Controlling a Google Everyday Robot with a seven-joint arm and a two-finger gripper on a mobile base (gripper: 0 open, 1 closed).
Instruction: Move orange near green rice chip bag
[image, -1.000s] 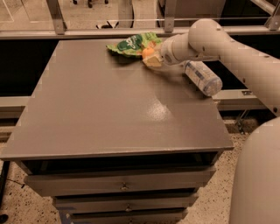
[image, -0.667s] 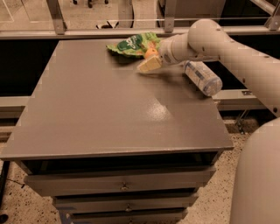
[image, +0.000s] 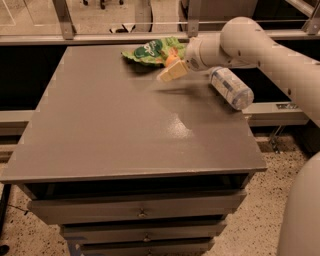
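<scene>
Three things sit at the far end of the desk: a green chip bag, an orange and a clear water bottle. The bag lies crumpled and flat near the far edge. The orange sits against its right-hand end, so close that no gap shows, which is where the task wants it.

The tool reaches in from the right on the white arm. It is tilted down towards the desk, with its pale tip just in front of the orange and a little below it. The tool stands open; whether it touches the fruit, I cannot tell (its cream body covers the near side of the orange).

The bottle lies on its side further right, partly under the arm and apart from the other two; it plays no part here. I judge the placing done or nearly so, and the soft bag should help stop the round fruit rolling away.
</scene>
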